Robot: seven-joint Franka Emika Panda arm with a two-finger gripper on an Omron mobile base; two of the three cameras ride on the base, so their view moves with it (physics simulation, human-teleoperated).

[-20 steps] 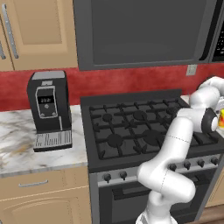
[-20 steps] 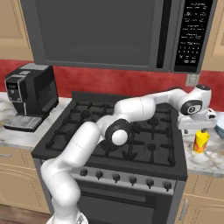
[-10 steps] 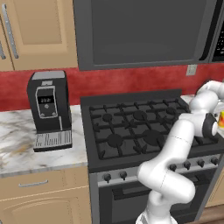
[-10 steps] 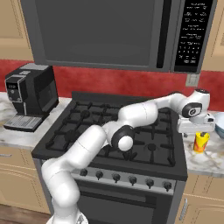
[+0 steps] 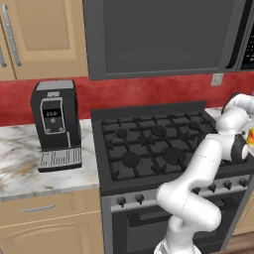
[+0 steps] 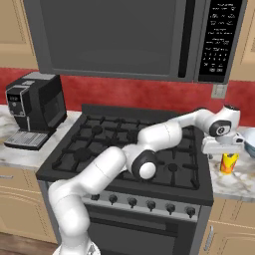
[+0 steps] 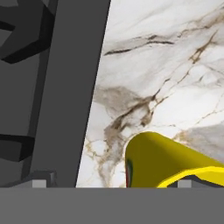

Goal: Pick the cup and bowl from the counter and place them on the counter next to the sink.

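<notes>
lower now than a moment ago, spread fingers (image 6: 228, 152) straddle the small yellow, red-marked cup (image 6: 228, 163) on the marble counter (image 7: 175, 65).

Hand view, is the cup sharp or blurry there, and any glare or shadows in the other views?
Hand view: the cup is sharp but cropped at the bottom, evenly lit, with crisp counter veins. Right base view: flat lighting, only a soft sheen on the arm, the cup slightly soft. Left base view: no glare, no hard shadows.
</notes>
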